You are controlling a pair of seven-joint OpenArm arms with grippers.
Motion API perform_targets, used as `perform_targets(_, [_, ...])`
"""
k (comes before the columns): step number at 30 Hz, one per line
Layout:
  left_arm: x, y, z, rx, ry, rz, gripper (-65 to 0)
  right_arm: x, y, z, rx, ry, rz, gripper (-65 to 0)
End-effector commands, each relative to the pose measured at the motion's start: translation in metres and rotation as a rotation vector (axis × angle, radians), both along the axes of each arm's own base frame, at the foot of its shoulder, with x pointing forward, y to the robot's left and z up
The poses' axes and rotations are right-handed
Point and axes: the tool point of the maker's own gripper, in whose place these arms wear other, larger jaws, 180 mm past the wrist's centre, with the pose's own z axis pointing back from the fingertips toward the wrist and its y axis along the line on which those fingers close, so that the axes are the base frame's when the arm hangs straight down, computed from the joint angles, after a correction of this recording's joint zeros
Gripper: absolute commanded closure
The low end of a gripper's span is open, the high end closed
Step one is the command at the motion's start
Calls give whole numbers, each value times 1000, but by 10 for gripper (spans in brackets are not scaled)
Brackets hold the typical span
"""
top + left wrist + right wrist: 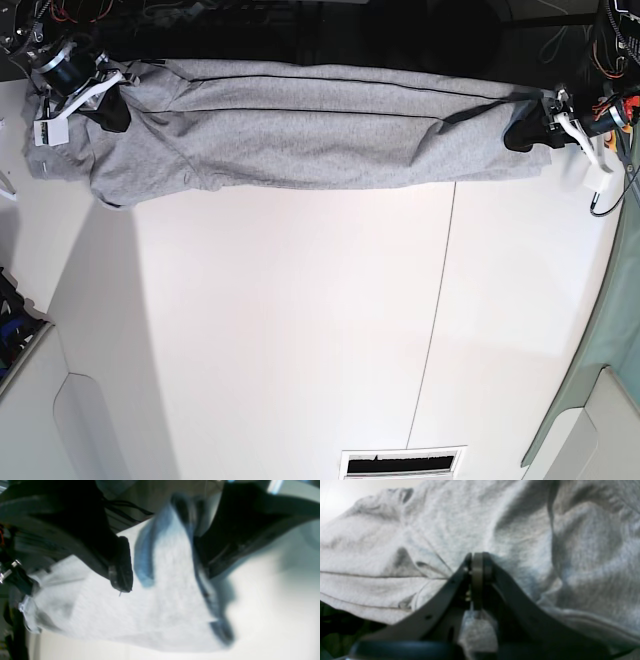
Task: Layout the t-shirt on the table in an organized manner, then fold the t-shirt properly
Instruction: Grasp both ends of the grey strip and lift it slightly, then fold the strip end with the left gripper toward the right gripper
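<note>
The table is my landmark. Its near half is white and bare, with a thin dark line running from the near edge toward the far edge. A grey-green panel sits along one side of the table.

At the far edge of the table lies the t-shirt. It is grey and stretched out long, from one far corner of the table to the other, with soft wrinkles in it.

My right pincer is at one far corner of the table, raised above the table top. Its two fingers are pressed tight together, and the t-shirt cloth is bunched up all around the tips. It is pinching the shirt.

My left pincer is at the other far corner of the table, also raised, pointing in toward the shirt. Its fingers are partly open. The end of the shirt sits between them, loose, and the fingers do not squeeze it there.
</note>
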Motion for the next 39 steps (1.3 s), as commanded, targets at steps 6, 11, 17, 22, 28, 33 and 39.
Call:
perform_targets(6, [-6,-5,-3,45,26,-69,-105,7,-4,9,-1,-38,1,0])
perform_targets(11, [23,-6,26,69,-95,-90,0,7,-4,9,-1,-38,1,0])
perform_targets(17, [57,-13,61,124,-235,-153,0,19,-3,20,42,-85,-25,0])
perform_targets(22, [76,-1,66,223,-260,-184,0,44,-12,47,55,-183,-58,0])
perform_targets(28, [114,37,92,374,-330,-170,0,59,-17,68,53,-236,-63,0])
perform_targets(33, [131,58,122,413,-370,-158,0,57,-22,67,44,-221,-69,0])
perform_targets(39, [121,5,120,332,-384,-282,0,56,-23,66,41,-216,-71,0])
